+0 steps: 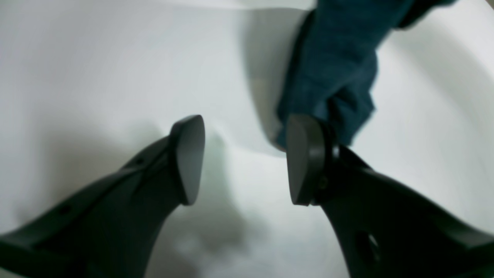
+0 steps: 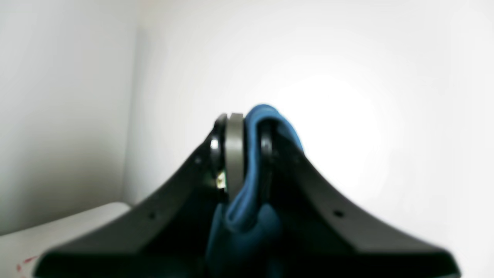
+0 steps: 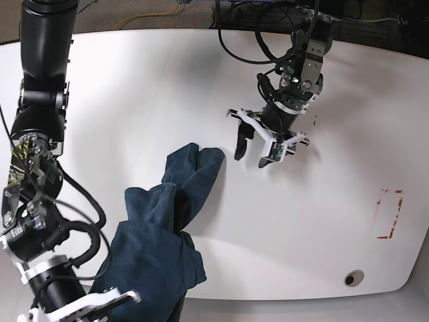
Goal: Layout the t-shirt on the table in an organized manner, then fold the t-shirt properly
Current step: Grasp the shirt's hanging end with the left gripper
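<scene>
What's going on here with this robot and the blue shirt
A two-armed robot is working on a dark teal t-shirt on a white table. The right gripper is shut on a fold of the shirt and holds one end raised, so the cloth trails down onto the table in a bunched, twisted strip. The left gripper is open and empty, poised just past the shirt's far tip, which lies on the table. Nothing is spread flat or folded yet.

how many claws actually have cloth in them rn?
1. The right claw is shut on a fold of the t-shirt at the table's near edge. The left claw is open and empty beside the shirt's far tip.
</scene>
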Controlling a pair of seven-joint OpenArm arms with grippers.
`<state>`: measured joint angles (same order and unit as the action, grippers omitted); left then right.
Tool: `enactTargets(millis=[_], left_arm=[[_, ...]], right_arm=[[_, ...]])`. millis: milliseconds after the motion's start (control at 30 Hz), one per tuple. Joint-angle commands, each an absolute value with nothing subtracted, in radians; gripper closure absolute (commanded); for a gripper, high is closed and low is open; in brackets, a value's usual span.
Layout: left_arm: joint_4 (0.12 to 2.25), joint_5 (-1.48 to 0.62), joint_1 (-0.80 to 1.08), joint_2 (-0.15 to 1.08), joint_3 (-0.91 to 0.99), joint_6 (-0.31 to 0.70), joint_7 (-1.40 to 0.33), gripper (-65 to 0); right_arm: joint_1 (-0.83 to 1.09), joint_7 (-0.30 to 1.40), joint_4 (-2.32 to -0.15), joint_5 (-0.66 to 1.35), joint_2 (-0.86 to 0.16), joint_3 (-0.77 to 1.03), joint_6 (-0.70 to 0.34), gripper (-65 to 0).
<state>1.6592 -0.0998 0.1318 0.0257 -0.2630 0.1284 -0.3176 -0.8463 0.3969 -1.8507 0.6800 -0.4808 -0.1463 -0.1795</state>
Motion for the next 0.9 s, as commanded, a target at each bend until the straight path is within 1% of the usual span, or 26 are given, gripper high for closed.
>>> enactTargets(millis=[0,600,867], left_arm=[[1.629,-0.107,0.091,0.022,-0.28,0.131,-0.297,-31.9],[1.353,-0.108,-0.077,-0.044,-0.344,0.131,-0.295,-31.9],[1.264,-0.108,-0.139,-0.048,-0.403,0.131,-0.289,-31.9]], right_arm=[[-0.897,0.367,-1.848,0.682,-0.492,-0.15,-0.173,-0.2],[-0.886,0.374,-1.853,0.688,-0.493,-0.163,-0.173,-0.2],[-0.883,0.374,-1.856,0.688,-0.493,-0.162,-0.173,-0.2]])
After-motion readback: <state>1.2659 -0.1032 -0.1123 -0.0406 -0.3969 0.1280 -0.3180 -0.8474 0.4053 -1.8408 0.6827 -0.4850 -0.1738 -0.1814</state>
